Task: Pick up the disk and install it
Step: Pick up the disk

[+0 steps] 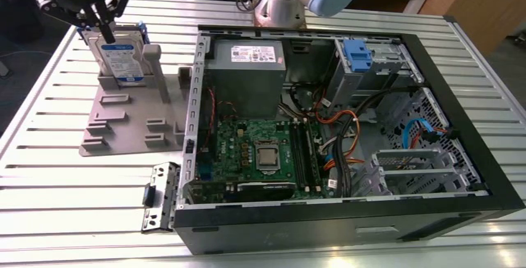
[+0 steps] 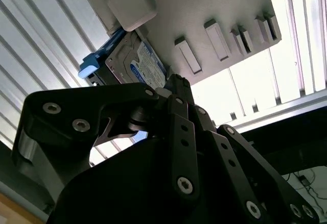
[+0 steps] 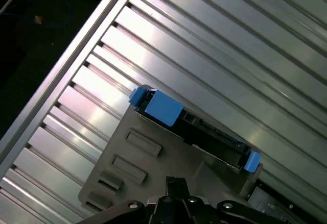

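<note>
The arm point(image 1: 284, 0) stands at the exterior view's top, its black gripper point(image 1: 105, 32) pointing downward at that view's upper left

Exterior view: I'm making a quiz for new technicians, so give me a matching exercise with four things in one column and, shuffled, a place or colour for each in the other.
Things:
1. disk
2. power-supply box
3. motherboard
4. drive cage

Descriptions:
A. green, lying flat on the floor of the open computer case
B. grey metal with a blue tab, inside the case toward the exterior view's right
C. standing upright in the grey holder on the table, outside the case
D. grey with a white sticker, inside the case toward the exterior view's left

Pairs: 1-C, 2-D, 3-A, 4-B
</note>
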Action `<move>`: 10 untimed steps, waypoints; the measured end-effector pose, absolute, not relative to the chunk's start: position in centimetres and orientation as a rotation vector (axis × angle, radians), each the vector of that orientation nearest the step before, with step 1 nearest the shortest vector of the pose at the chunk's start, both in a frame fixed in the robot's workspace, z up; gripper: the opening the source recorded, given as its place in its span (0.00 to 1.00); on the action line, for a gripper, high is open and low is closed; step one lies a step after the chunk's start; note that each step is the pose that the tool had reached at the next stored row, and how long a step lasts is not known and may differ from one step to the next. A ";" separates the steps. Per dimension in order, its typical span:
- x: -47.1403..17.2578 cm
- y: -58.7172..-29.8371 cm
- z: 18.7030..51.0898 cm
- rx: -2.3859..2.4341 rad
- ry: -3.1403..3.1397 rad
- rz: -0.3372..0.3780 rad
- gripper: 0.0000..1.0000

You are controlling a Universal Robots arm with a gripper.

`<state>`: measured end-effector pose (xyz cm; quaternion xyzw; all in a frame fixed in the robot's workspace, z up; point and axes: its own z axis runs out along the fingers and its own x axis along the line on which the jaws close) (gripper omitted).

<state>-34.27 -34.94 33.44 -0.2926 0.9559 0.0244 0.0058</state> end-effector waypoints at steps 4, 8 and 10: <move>-34.3 -34.9 33.4 -0.969 2.976 0.077 0.10; -34.3 -34.9 33.4 -1.021 2.960 0.077 0.10; -34.3 -34.9 33.4 -1.047 2.951 0.077 0.10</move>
